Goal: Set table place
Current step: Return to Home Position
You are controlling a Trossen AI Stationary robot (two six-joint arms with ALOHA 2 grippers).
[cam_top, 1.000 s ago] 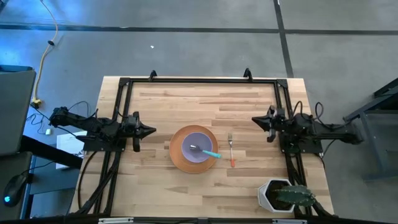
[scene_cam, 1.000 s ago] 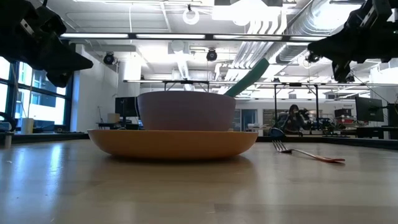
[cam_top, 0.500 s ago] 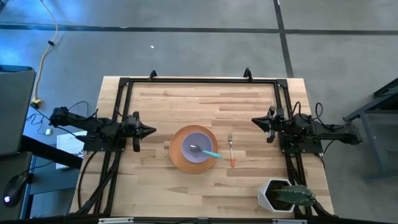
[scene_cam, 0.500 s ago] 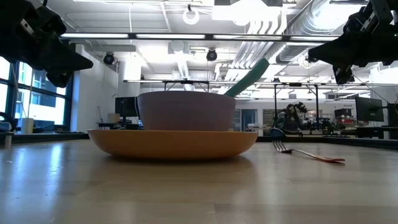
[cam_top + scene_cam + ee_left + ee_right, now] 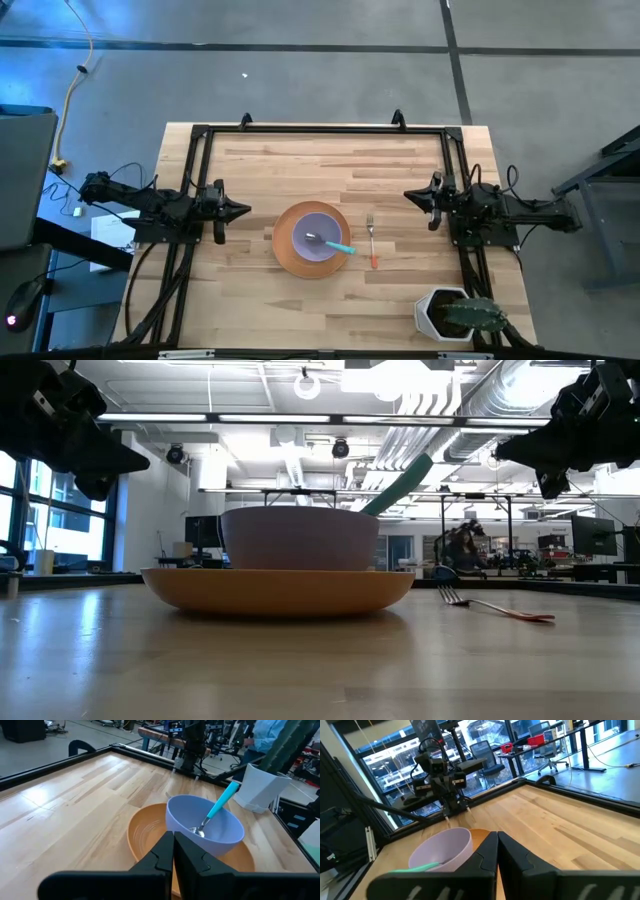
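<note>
On the wooden table (image 5: 300, 165) near its middle sits the round orange plate (image 5: 284, 250), and the lavender bowl (image 5: 320, 238) stands on it. The teal-handled spoon (image 5: 338, 246) leans in the bowl, its head down. The orange-handled fork (image 5: 372, 244) lies flat on the table just right of the plate. My left gripper (image 5: 245, 210) hovers shut at the table's left edge, pointing toward the plate. My right gripper (image 5: 408, 194) hovers shut at the right edge, pointing left. Both hold nothing.
A white angular pot with a green plant (image 5: 455, 315) stands at the table's near right corner. A black rail frame (image 5: 320, 130) edges the table. Bare wood lies along the far side and near left. A person (image 5: 462, 545) shows in the room beyond.
</note>
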